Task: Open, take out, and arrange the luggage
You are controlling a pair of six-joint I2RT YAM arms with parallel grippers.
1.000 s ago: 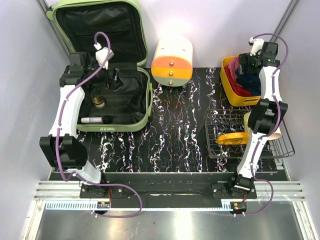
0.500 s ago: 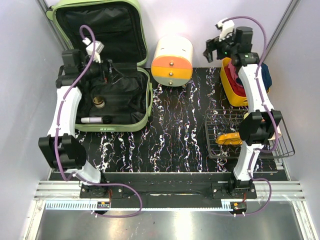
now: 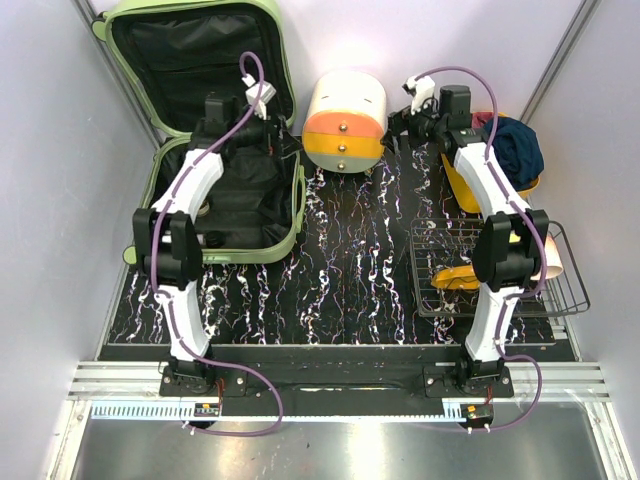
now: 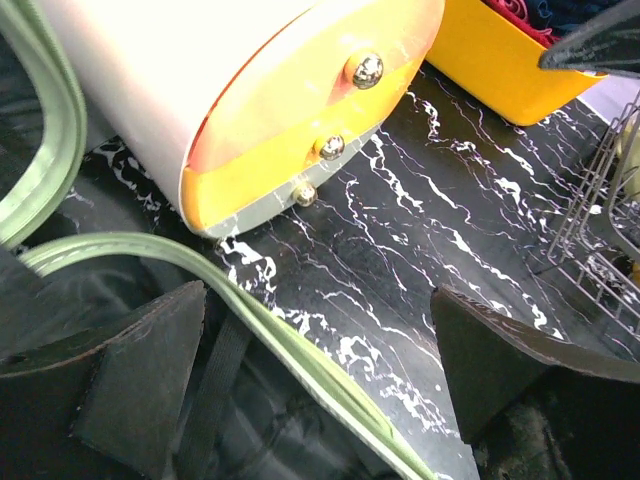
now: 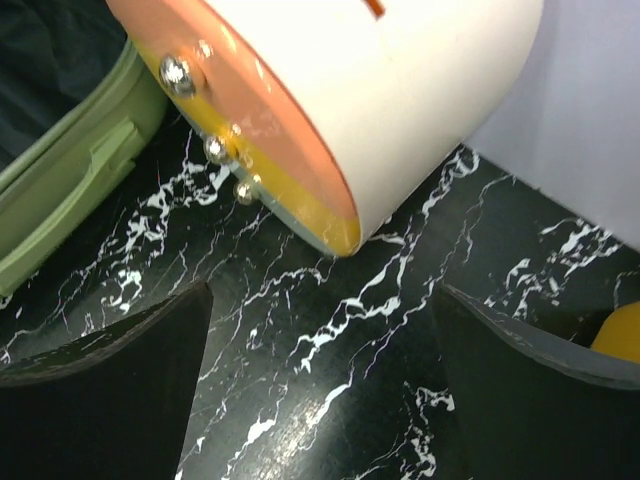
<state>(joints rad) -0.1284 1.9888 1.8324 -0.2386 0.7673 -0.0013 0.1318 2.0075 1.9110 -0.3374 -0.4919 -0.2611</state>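
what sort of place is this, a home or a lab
Probably a robotics test cell: left arm and right arm bolted to a metal rail, plain panel walls, and staged props like the luggage and drawer box.

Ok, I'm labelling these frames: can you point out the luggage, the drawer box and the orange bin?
luggage (image 3: pixel 180 70): top external view, black lining of its open lid.
drawer box (image 3: pixel 345 103): top external view, cream curved top.
orange bin (image 4: pixel 500 70): left wrist view, its near side wall.

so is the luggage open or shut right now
Open. The luggage has its lid raised at the back, black lining showing, and its base lying flat on the table.
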